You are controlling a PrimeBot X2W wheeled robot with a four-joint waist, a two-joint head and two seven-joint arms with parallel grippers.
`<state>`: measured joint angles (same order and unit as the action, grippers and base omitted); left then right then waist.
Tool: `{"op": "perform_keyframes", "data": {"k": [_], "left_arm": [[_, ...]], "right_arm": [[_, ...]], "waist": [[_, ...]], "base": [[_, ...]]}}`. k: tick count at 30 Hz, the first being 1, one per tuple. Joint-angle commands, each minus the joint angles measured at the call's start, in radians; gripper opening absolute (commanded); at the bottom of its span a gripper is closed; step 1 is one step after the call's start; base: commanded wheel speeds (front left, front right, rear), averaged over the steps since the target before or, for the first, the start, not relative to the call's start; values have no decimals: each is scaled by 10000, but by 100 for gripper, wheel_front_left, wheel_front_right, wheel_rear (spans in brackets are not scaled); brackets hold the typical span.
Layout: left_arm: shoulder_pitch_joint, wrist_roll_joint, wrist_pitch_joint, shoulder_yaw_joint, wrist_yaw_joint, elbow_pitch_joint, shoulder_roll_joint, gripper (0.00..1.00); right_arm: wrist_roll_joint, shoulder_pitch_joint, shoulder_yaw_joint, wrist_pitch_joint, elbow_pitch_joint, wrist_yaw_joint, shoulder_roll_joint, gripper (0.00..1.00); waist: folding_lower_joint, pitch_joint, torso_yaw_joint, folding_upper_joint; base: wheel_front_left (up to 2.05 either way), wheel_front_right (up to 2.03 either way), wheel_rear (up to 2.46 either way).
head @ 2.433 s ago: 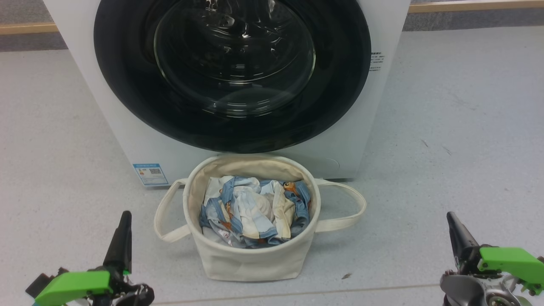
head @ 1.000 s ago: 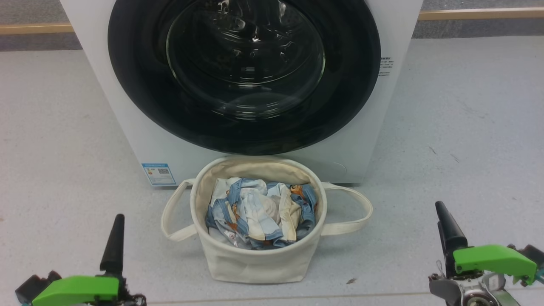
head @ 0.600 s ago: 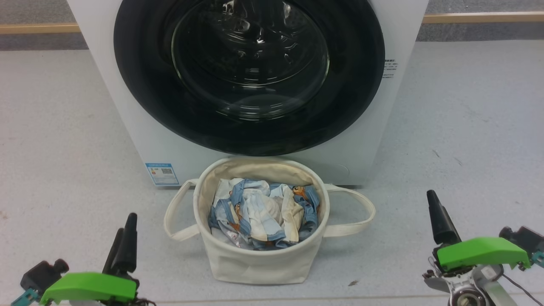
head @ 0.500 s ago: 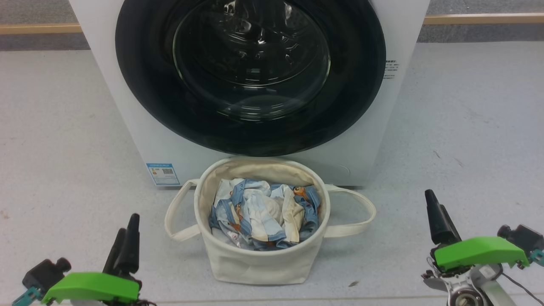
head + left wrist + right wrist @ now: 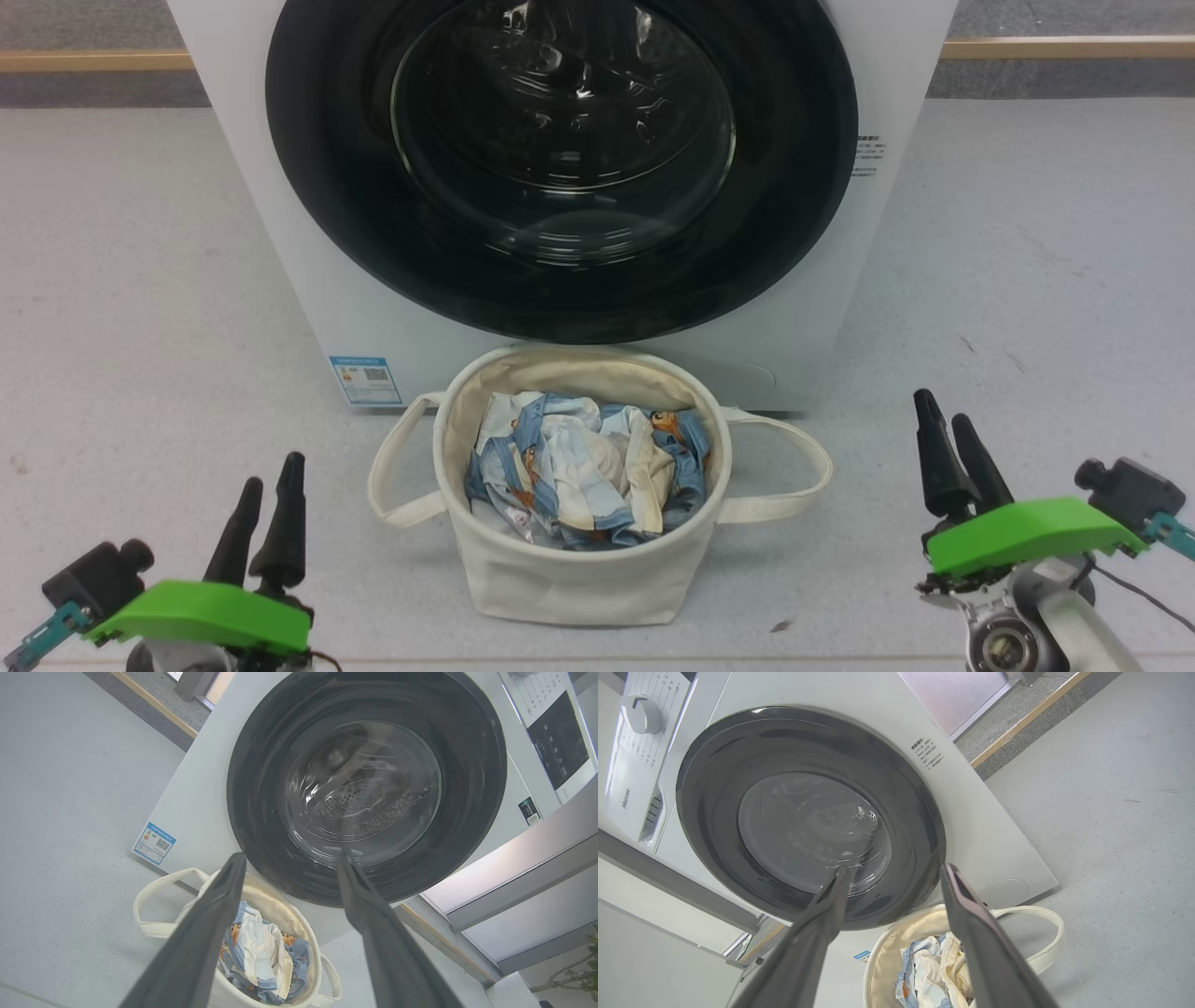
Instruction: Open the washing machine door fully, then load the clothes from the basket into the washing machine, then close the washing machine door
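Note:
The washing machine (image 5: 308, 280) stands ahead with its door (image 5: 327, 187) shut flat against the front, a glossy black rim around clear glass. Right in front sits the cream basket (image 5: 560, 583), holding crumpled light-blue and cream clothes (image 5: 583, 467). My left gripper (image 5: 273, 471) hovers open over the floor left of the basket. My right gripper (image 5: 943, 409) is open to the basket's right. In the left wrist view the open gripper (image 5: 290, 858) points at the door (image 5: 252, 788) above the basket (image 5: 154, 900). From the right wrist, the open gripper (image 5: 895, 867) frames the door (image 5: 705, 793) and clothes (image 5: 924, 961).
Grey floor (image 5: 1027, 280) spreads on both sides of the machine. A blue label (image 5: 365, 378) sits low on the machine's left front. A control dial (image 5: 640, 714) shows at the machine's top. A wooden strip (image 5: 84, 61) runs along the far wall.
The head camera has shifted, sliding the scene slightly right. Both wrists have turned so both fingers of each gripper show. The right gripper has moved forward, toward the machine.

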<state>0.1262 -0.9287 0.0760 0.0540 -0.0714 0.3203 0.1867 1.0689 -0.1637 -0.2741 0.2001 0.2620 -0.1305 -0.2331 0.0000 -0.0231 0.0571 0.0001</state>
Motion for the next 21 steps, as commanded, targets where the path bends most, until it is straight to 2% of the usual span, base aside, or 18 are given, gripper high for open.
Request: {"op": "perform_keyframes", "data": {"k": [1, 21], "left_arm": [[601, 354, 169, -146, -69, -256, 302, 100], [941, 2458, 755, -138, -314, -97, 591, 100]], "right_arm": [[-403, -612, -69, 153, -303, -1, -74, 100], [-2932, -1180, -330, 314, -164, -1, -4, 100]], "waist": [[0, 0, 12, -1], [0, -77, 198, -1]], "base": [[0, 0, 0], [0, 0, 0]]}}
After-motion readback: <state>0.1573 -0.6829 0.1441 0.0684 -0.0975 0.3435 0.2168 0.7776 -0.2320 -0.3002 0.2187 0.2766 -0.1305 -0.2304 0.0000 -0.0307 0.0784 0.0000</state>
